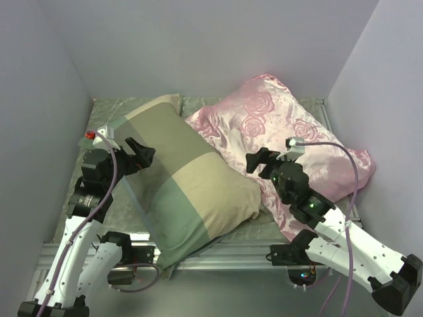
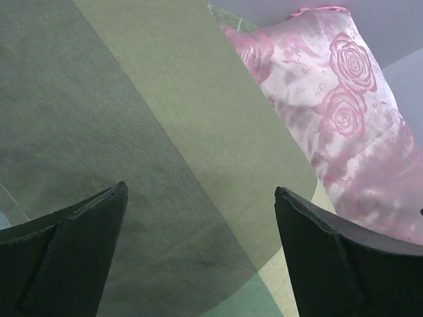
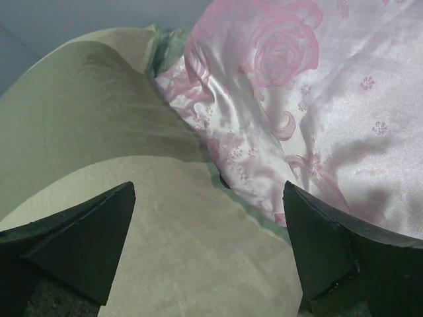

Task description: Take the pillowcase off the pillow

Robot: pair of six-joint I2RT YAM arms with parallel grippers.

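Note:
The pillowcase [image 1: 182, 181], in sage-green and beige blocks, covers the plump pillow and lies diagonally across the table's middle. The white pillow itself is hidden inside it. My left gripper [image 1: 142, 157] is open and empty, just above the case's left side; the case fills the left wrist view [image 2: 165, 132] between the fingers [image 2: 317, 251]. My right gripper [image 1: 259, 165] is open and empty above the case's right edge, where the beige block [image 3: 185, 244] meets the pink cushion.
A pink satin rose-patterned cushion [image 1: 291, 139] lies at the back right, against the case's right edge; it also shows in the left wrist view [image 2: 344, 112] and the right wrist view [image 3: 317, 99]. Grey walls close in at back and both sides. A metal rail [image 1: 225, 254] marks the near edge.

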